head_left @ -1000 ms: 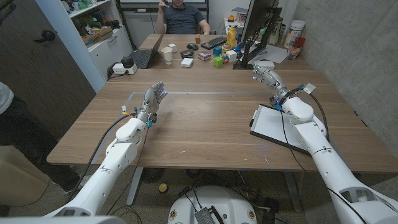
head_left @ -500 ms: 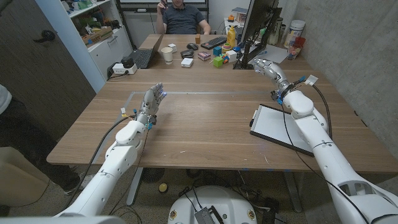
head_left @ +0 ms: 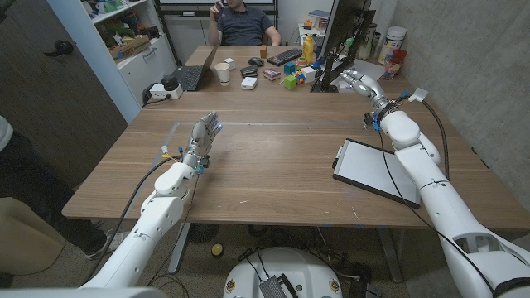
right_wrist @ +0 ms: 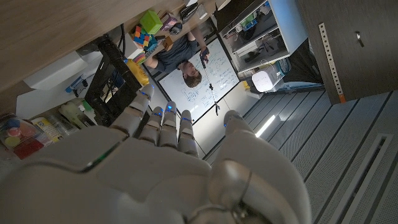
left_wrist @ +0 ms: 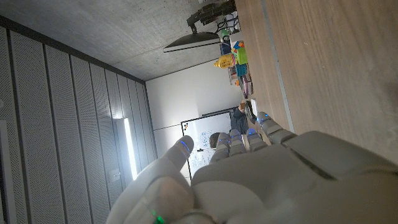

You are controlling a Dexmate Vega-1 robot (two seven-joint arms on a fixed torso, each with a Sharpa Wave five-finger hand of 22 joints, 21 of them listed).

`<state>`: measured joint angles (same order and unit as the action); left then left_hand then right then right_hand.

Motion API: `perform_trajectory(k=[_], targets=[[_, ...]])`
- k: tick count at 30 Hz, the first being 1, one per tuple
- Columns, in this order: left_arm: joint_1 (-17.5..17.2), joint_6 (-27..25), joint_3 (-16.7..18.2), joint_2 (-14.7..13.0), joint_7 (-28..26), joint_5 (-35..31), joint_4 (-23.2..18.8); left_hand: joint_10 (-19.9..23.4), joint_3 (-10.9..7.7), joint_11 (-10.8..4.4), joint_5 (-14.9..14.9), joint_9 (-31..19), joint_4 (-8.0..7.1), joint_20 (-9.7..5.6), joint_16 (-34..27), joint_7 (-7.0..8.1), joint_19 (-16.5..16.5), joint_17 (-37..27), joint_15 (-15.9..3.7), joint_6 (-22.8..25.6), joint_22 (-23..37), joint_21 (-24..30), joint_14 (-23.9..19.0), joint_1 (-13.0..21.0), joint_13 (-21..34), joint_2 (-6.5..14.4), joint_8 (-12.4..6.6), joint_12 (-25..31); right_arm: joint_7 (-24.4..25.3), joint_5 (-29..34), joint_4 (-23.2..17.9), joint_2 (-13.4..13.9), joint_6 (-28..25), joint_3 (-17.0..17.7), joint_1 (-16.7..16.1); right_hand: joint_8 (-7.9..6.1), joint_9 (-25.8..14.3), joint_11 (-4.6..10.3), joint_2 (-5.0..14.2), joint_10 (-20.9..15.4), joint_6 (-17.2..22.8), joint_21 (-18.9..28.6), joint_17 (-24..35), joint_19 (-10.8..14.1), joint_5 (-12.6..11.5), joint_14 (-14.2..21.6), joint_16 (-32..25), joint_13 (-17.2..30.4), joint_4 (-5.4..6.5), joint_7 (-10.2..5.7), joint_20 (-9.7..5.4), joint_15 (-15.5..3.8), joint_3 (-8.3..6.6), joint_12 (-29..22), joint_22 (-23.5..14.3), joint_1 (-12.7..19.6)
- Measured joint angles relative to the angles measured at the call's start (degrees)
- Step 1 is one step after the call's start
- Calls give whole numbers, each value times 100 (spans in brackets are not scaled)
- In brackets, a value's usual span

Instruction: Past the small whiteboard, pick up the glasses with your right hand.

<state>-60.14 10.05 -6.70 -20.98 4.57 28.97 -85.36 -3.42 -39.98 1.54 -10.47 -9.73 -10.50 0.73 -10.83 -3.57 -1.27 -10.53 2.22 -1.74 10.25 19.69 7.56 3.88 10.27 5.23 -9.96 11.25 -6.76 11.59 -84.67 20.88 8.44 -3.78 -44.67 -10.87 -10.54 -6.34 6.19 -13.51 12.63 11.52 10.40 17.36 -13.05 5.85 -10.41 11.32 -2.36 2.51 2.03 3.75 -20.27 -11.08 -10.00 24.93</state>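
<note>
My right hand (head_left: 358,84) reaches out over the far right of the table, beyond the small whiteboard (head_left: 374,170), which lies flat near the right edge. Its fingers are stretched out and apart, with nothing in them, close to the foot of the black monitor stand (head_left: 331,70). In the right wrist view the right hand (right_wrist: 155,168) points at that stand (right_wrist: 112,78). I cannot make out the glasses; the tabletop under the hand is hidden. My left hand (head_left: 204,132) stands on its edge at the table's left middle, fingers apart and holding nothing, also the left hand (left_wrist: 249,174).
A white sheet (head_left: 370,70) lies just past the right hand. Coloured cubes (head_left: 291,79), a paper cup (head_left: 223,73), a laptop (head_left: 192,76) and a keyboard (head_left: 285,56) crowd the far end. A person (head_left: 242,21) sits behind it. Cans (head_left: 394,50) stand at the far right.
My right arm has stretched farther forward, carrying its hand, already by the monitor stand, a little up and forward. The left arm has stayed still.
</note>
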Motion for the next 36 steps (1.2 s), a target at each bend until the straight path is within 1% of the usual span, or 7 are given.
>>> perform_trajectory(k=[6,9,11,14,20,22,36], targets=[[-25,-20,-27,5,-52,-16,-50,0,-24,0,0,0,24,0,0,0,0,0,0,0,0,0,0,-9,0,9,0,0,113,248,158,70,-2,-32,146,0,0,0,39,0,27,0,0,2,0,-1,0,0,-58,-27,-2,-62,-54,-44,0,96],[-32,-54,-42,6,-97,-37,-70,0,-23,0,0,0,23,0,0,0,0,0,0,0,0,-21,0,-9,0,9,0,0,153,312,245,102,0,-54,217,0,0,0,44,0,59,0,0,18,0,-1,0,0,-101,-57,-62,-62,-58,-45,0,101],[-38,-67,-61,8,-113,-45,-97,0,-23,0,0,0,23,0,0,0,0,0,0,0,0,-22,0,-9,0,9,0,0,232,430,297,120,24,-68,265,-2,0,21,86,-21,80,0,0,18,0,22,0,0,-124,-37,-62,-85,-72,-45,0,144],[-41,-93,-76,11,-154,-60,-118,0,-23,0,0,0,23,0,0,0,0,0,0,0,0,-22,0,-9,0,9,0,0,333,568,413,161,69,-104,360,-44,0,41,163,-42,121,0,0,18,0,-1,0,0,-169,-77,-61,-123,-118,-45,0,220],[-38,-131,-111,16,-217,-94,-148,0,-23,0,0,0,23,0,0,0,0,0,0,0,0,-22,0,-9,0,9,0,0,544,909,573,265,77,-189,516,-44,1,103,203,-40,151,0,0,-13,0,8,-23,0,-224,-107,-92,-175,-173,-45,0,325],[-26,-139,-120,16,-234,-102,-150,0,-23,0,0,0,23,0,0,0,0,0,0,0,0,-22,0,-8,0,8,0,0,603,1017,624,301,75,-214,564,-44,1,124,203,-62,151,0,1,-15,20,19,-23,0,-254,-107,-94,-225,-156,-45,0,325],[144,-232,-203,26,-311,-172,-98,0,-23,0,0,1,23,-1,0,0,0,0,0,0,0,-22,0,-22,0,22,0,0,781,1493,1046,595,-13,-400,882,-44,1,220,135,16,167,0,1,-85,56,-33,-22,0,-302,-134,-164,-276,-108,-45,1,393]])
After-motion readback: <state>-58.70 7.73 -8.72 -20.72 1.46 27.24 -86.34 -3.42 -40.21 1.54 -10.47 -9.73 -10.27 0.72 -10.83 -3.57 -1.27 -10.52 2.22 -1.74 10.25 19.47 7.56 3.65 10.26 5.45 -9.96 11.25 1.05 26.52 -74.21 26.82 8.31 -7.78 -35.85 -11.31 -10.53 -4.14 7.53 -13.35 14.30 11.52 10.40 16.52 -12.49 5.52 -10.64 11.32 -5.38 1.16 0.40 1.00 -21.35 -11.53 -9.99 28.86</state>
